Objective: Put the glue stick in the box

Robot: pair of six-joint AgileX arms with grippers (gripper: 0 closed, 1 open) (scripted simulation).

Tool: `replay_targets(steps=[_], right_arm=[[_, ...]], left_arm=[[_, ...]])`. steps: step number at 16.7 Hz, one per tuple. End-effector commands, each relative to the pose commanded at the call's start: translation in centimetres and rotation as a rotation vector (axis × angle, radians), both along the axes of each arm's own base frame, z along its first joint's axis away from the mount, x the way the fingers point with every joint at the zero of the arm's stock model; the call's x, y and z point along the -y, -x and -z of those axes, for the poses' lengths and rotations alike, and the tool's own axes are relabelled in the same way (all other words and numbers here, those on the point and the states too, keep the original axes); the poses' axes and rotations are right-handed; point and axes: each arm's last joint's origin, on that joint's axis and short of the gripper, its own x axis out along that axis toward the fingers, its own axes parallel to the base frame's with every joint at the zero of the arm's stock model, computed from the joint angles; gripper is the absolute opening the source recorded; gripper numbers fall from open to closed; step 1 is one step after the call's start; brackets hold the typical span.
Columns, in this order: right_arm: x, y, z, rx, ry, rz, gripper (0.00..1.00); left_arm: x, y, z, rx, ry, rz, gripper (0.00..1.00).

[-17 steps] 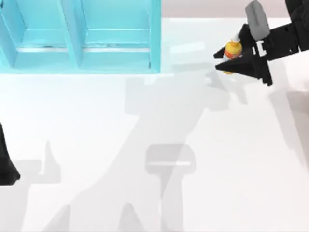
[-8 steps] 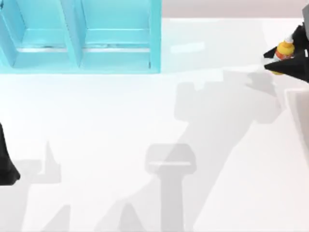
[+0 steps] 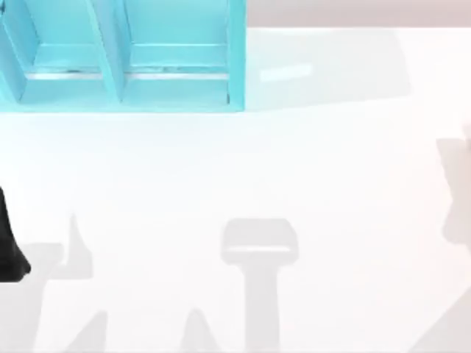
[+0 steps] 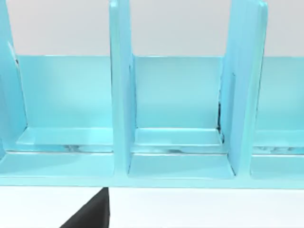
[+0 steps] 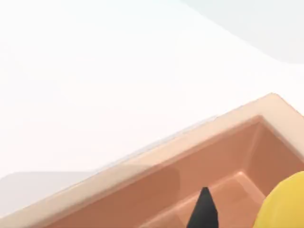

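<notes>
1. The white table (image 3: 331, 184) lay bare and bright across the top view; soft grey shadows of the arms fell over its near half and right edge; a pale grey-beige wall (image 3: 331, 11) ran behind its far edge.
2. The teal shelf (image 3: 235, 59) stood at the far left corner; from the left wrist its upright dividers (image 4: 121, 95) split it into open compartments, with plain pale wall above.
3. The left arm (image 3: 9, 243) sat parked at the table's left edge; how wide the left gripper (image 4: 90, 216) stood, I could not tell.
4. Over to the right wrist view: a box (image 5: 142, 161) with a tan rim and orange-brown inside rested on the white surface.
5. There was the glue stick (image 5: 285, 204), its yellow body showing against the box's inside, just beside a black tip of the right gripper (image 5: 204, 211); whether that pincer had hold of it or had let go, I could not tell.
</notes>
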Motion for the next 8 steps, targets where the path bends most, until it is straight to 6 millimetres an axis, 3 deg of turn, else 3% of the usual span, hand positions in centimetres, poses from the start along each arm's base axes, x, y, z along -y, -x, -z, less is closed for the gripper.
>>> replay_targets(steps=[3, 6, 8], right_arm=[[4.5, 7.0, -0.3, 0.025, -0.003, 0.153, 0.00], [5.7, 12.0, -0.9, 0.035, -0.012, 0.247, 0.00], [5.7, 13.5, -1.3, 0.030, -0.007, 0.269, 0.00]], left_arm=[[0.0, 0.0, 0.0, 0.000, 0.000, 0.000, 1.00], [0.0, 0.0, 0.0, 0.000, 0.000, 0.000, 1.00], [0.0, 0.0, 0.0, 0.000, 0.000, 0.000, 1.00]])
